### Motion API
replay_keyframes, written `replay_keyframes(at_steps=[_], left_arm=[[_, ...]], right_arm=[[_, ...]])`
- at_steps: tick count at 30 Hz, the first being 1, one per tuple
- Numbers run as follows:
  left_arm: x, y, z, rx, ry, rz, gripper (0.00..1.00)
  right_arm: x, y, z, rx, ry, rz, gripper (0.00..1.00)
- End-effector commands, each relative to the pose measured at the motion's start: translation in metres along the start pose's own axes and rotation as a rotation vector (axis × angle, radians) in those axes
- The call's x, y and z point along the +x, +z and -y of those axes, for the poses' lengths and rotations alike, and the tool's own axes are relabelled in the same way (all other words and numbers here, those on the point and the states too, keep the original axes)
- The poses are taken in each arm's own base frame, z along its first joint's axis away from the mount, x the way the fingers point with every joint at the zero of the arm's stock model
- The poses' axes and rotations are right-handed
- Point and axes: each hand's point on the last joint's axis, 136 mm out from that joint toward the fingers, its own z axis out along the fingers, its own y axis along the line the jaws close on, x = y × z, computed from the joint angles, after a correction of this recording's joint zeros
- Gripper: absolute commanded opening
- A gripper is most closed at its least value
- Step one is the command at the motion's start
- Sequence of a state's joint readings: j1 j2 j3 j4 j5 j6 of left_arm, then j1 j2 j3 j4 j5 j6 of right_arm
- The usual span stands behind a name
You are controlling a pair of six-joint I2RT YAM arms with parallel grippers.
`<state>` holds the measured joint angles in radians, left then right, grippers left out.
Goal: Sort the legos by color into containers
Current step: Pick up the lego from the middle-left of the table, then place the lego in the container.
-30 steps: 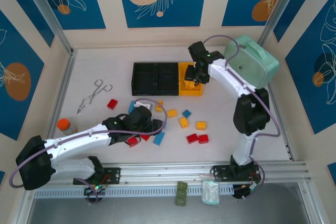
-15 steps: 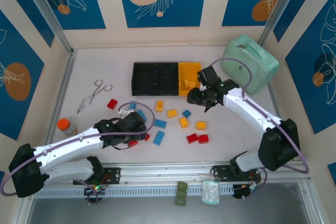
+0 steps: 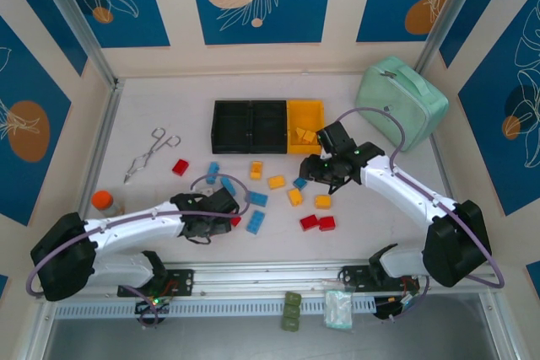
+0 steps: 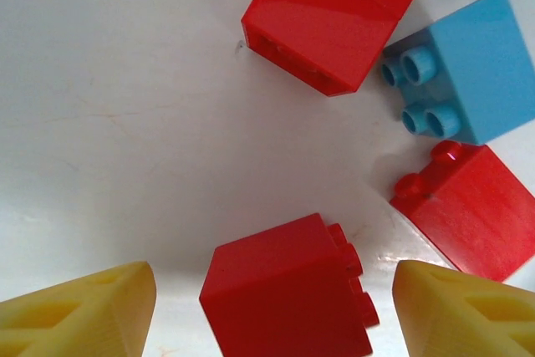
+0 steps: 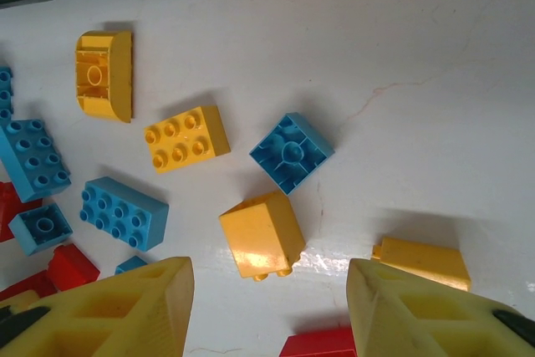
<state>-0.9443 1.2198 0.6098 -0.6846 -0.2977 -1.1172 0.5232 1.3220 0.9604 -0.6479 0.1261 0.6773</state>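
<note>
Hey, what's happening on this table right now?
Two robot arms are sorting lego bricks by color. The left gripper is open around a red brick on the table, not closed on it. The right gripper hovers open over a yellow brick. The yellow bin holds a few yellow pieces; most bricks lie loose.

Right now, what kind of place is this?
Likely a robot test booth: a white table framed by aluminium posts, printed blue wall panels, and a mounting rail at the near edge.
</note>
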Motion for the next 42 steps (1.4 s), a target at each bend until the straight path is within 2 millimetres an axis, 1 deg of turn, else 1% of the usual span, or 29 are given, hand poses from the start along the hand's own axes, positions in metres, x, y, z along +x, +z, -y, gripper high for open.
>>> replay_keyframes(at_steps=[1, 5, 8, 10, 13, 17, 20, 24, 28, 32, 37, 42], left_arm=[[-0.003, 0.008, -0.003, -0.015, -0.031, 0.019, 0.7], [-0.001, 0.012, -0.005, -0.019, -0.031, 0.018, 0.61], [0.0, 0.013, -0.008, -0.029, -0.025, 0.023, 0.48], [-0.001, 0.011, -0.01, -0.032, -0.021, 0.027, 0.37], [-0.004, 0.006, -0.012, -0.025, -0.02, 0.046, 0.28], [-0.011, -0.002, -0.014, -0.01, -0.018, 0.068, 0.27], [-0.021, -0.012, -0.013, 0.006, -0.005, 0.095, 0.26], [-0.038, -0.025, -0.005, 0.043, 0.009, 0.118, 0.26], [-0.062, -0.037, 0.011, 0.077, 0.032, 0.15, 0.26], [-0.084, -0.041, 0.034, 0.117, 0.061, 0.158, 0.26], [-0.114, -0.044, 0.066, 0.168, 0.099, 0.17, 0.26], [-0.145, -0.044, 0.104, 0.205, 0.155, 0.178, 0.25]], right_arm=[[0.006, 0.0, -0.004, -0.025, 0.013, -0.013, 0.52], [0.008, 0.002, -0.004, -0.019, 0.016, -0.02, 0.52], [0.009, 0.002, -0.005, -0.019, 0.017, -0.021, 0.52], [0.009, 0.002, -0.005, -0.018, 0.018, -0.021, 0.52], [0.01, 0.002, -0.007, -0.022, 0.016, -0.025, 0.52], [0.012, 0.001, -0.01, -0.029, 0.014, -0.029, 0.51], [0.013, 0.0, -0.012, -0.031, 0.009, -0.03, 0.51], [0.014, -0.003, -0.015, -0.046, 0.007, -0.029, 0.51], [0.015, -0.004, -0.017, -0.067, 0.01, -0.03, 0.52], [0.018, -0.005, -0.017, -0.075, 0.015, -0.029, 0.52], [0.022, -0.007, -0.014, -0.074, 0.023, -0.024, 0.52], [0.028, -0.007, -0.009, -0.075, 0.043, -0.021, 0.52]])
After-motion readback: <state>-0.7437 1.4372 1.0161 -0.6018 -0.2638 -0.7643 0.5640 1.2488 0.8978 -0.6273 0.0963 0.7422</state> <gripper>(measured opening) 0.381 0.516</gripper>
